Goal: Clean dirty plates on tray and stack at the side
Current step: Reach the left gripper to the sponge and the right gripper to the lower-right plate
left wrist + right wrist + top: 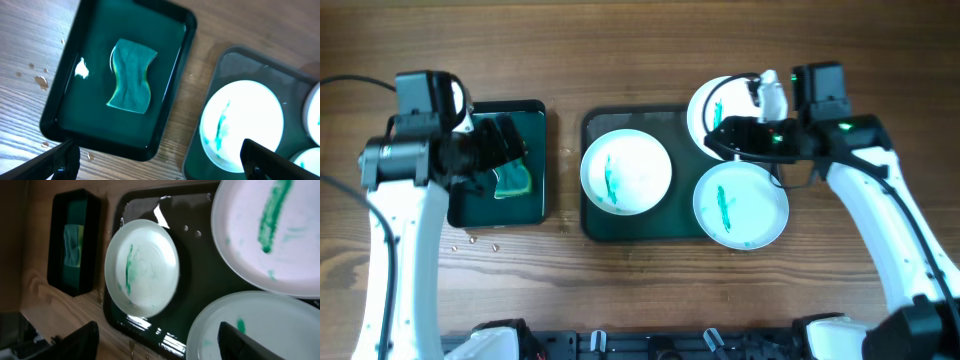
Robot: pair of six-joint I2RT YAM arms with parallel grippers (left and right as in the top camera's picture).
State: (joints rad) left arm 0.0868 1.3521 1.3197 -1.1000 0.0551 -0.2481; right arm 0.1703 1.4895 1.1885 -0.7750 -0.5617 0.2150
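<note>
right gripper (716,137) spread above far plate (704,104) — smeared (green)

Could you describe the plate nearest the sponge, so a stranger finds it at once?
Find the large dark green tray in the middle of the table, carrying three smeared white plates. This plate lies alone on its left half, overlapping the left rim; the other two overhang the right side.
</note>
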